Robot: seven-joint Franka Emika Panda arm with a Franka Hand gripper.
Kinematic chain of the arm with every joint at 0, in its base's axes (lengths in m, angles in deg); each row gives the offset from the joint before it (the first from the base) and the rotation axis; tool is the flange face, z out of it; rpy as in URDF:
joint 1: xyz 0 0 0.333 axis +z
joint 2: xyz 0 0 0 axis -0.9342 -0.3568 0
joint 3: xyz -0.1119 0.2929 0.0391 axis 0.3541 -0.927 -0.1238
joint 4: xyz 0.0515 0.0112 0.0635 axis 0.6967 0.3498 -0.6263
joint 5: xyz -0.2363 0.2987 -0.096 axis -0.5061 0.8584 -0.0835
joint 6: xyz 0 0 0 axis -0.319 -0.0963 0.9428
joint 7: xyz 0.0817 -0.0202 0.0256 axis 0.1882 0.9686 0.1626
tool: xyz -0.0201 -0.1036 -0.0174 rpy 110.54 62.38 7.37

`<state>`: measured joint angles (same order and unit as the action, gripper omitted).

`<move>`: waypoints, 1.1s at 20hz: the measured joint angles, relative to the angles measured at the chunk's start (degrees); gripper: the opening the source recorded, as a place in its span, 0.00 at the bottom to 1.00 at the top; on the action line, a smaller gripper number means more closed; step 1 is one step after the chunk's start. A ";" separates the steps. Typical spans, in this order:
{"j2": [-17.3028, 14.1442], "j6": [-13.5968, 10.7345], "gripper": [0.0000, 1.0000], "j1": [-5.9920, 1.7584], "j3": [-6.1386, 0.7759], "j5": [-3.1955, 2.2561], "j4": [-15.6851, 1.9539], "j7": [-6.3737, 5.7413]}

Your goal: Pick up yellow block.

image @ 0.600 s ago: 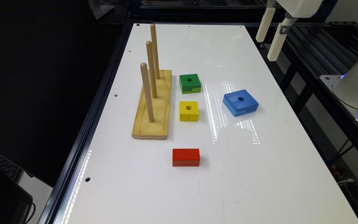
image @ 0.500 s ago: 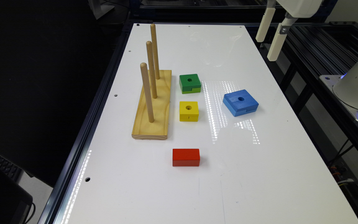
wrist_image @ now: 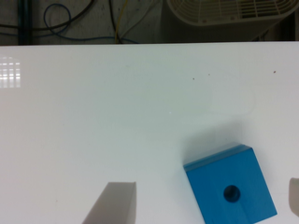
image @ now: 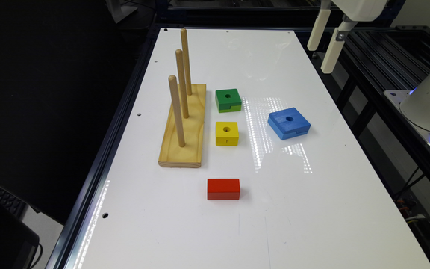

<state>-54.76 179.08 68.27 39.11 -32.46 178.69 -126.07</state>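
Observation:
The yellow block, small and square with a round hole in its top, lies flat on the white table beside the wooden peg base. High above the table's far edge on the exterior view's right hangs my gripper, far from the block. In the wrist view the gripper is open, its two pale fingers standing wide apart with nothing held. The wrist view looks down on the blue block and bare table.
A wooden base with three upright pegs stands left of the yellow block in the exterior view. A green block lies just behind it, a blue block to its right, a red block nearer the front.

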 joint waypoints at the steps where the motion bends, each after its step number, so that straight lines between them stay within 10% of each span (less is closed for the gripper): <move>1: 0.00 0.00 1.00 0.00 0.00 0.00 0.00 0.00; 22: -0.05 0.45 1.00 0.44 -0.95 0.32 -1.06 -0.08</move>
<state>-54.81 179.54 68.71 38.16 -32.15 177.63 -126.15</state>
